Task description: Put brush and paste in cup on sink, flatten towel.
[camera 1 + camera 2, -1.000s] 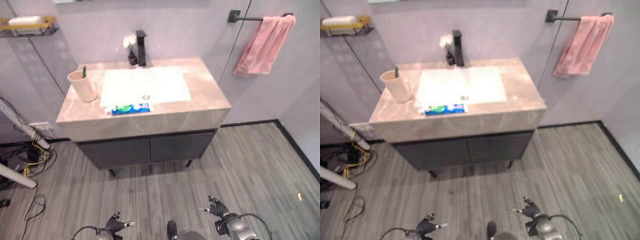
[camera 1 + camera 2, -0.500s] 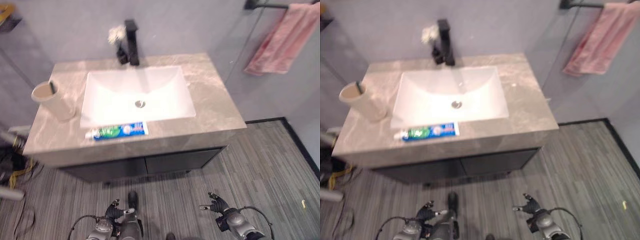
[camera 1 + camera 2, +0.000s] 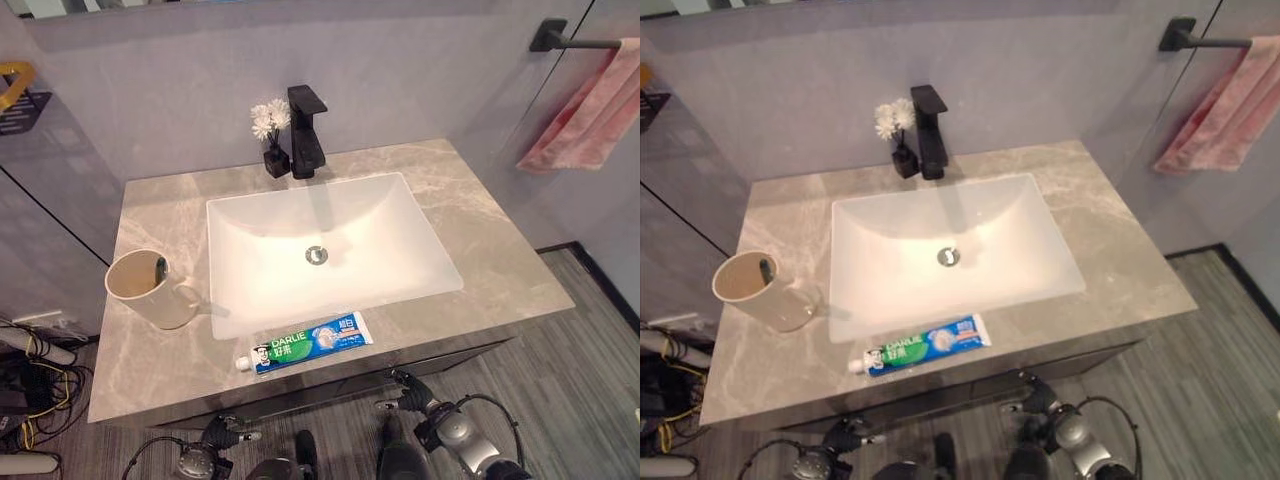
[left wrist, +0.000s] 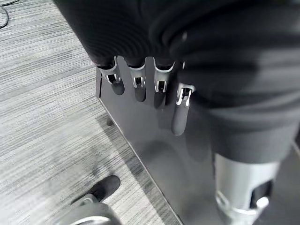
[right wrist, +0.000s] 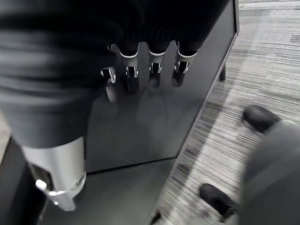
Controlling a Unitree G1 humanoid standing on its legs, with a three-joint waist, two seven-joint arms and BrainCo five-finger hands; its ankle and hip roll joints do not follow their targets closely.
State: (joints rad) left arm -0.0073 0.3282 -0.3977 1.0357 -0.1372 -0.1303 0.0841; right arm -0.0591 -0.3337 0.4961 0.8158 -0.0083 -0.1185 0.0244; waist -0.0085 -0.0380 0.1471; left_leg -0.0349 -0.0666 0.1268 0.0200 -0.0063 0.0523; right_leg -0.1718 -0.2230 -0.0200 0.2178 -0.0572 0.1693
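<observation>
Wrist views add the dark cabinet front [image 4: 154,154] below the counter, each hand hanging before it with fingers relaxed, empty. Head views show the left hand [image 3: 215,440] and right hand [image 3: 415,395] low, under the counter edge. Cup [image 3: 150,290] left of the basin [image 3: 330,250] holds the brush [image 3: 160,266]. Paste [image 3: 310,342] lies flat on the front edge. Pink towel [image 3: 590,115] hangs bunched on the bar [image 3: 570,40].

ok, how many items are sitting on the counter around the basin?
3: a beige cup left of the basin with a dark brush standing inside, a toothpaste tube along the front edge, and a small flower vase beside the black faucet.
</observation>
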